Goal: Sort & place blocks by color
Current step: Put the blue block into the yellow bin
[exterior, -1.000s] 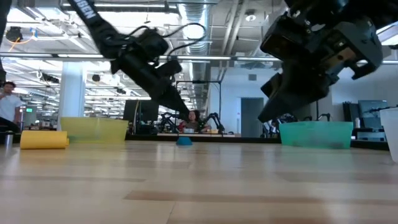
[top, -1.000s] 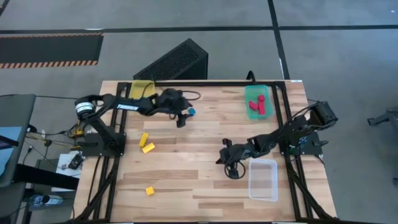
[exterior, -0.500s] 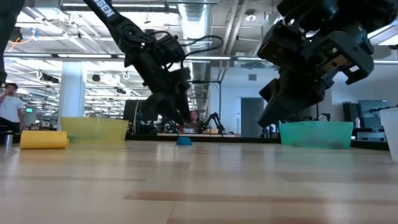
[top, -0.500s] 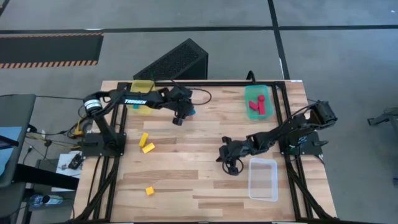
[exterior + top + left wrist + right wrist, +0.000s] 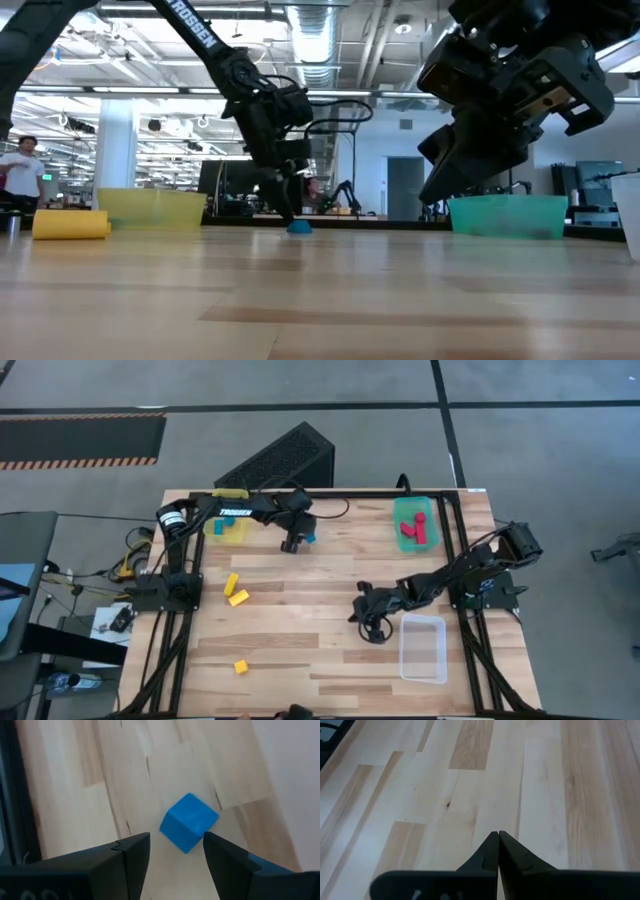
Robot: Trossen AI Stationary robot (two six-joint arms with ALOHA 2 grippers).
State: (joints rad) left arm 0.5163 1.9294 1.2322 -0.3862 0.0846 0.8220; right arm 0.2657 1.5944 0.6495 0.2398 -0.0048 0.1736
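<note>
A blue cube [image 5: 189, 822] rests flat on the wood near the table's far edge [image 5: 308, 538]. My left gripper [image 5: 176, 855] is open and hangs just above the table, pointing down. The cube lies just past its fingertips, in line with the gap, and I see no touch. In the low view the left gripper [image 5: 285, 205] stands beside the cube [image 5: 299, 227]. My right gripper [image 5: 498, 836] is shut and empty, low over bare wood beside the clear bin [image 5: 423, 648]. Three yellow blocks [image 5: 238, 598] lie on the table's left half. Red blocks [image 5: 413, 535] lie in the teal bin [image 5: 415, 510].
The yellow bin [image 5: 228, 528] sits at the far left corner, just left of my left gripper. One yellow block [image 5: 241, 666] lies alone toward the near edge. The black frame rail [image 5: 340, 493] runs along the far edge behind the cube. Bare wood spans the table's middle.
My left arm has lowered its gripper toward the blue cube. The gripper has tipped from slanting to nearly upright and come down to the table beside the cube. The cube has stayed where it was.
</note>
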